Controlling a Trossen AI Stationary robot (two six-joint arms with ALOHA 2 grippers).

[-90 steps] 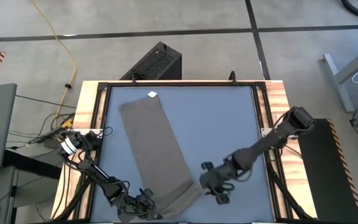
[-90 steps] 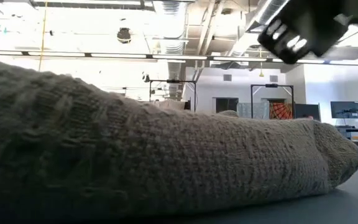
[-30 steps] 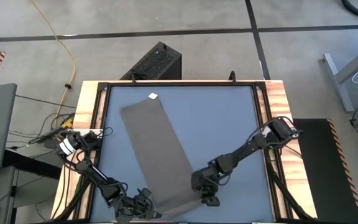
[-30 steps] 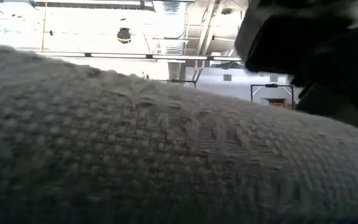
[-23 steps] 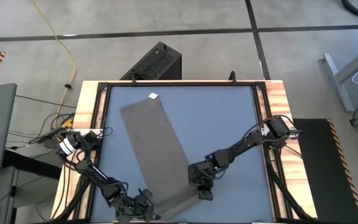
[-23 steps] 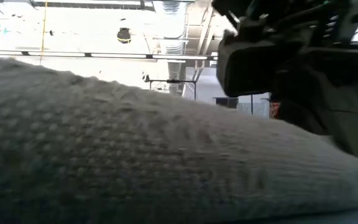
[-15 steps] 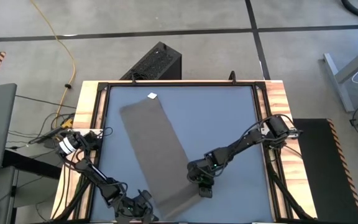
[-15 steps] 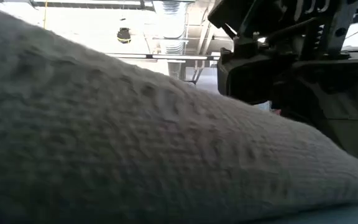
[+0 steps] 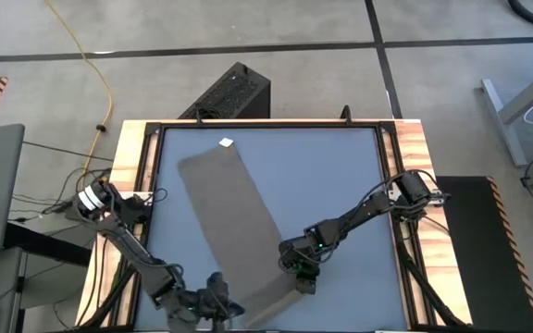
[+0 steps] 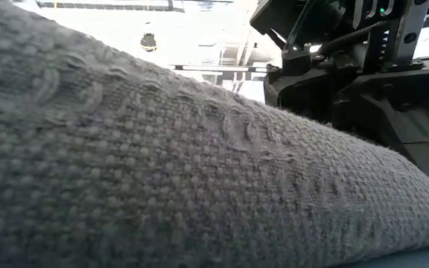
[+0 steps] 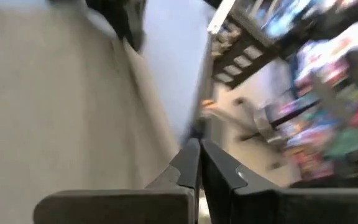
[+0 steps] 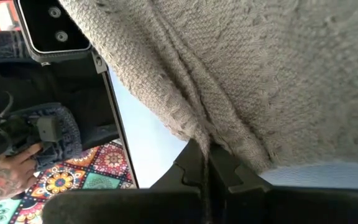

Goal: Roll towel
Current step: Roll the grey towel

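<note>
Most of the blue table point(image 9: 331, 176) is left bare, especially its right and far parts. A diagonal strip from far left to near centre is taken up by the long taupe cloth towel point(image 9: 234, 227), flanked at its near end by both arms.

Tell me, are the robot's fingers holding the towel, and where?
Yes. The right gripper pinches the towel at its near-end edge. The left gripper is shut at the same end's other corner, though its hold isn't clear.
</note>
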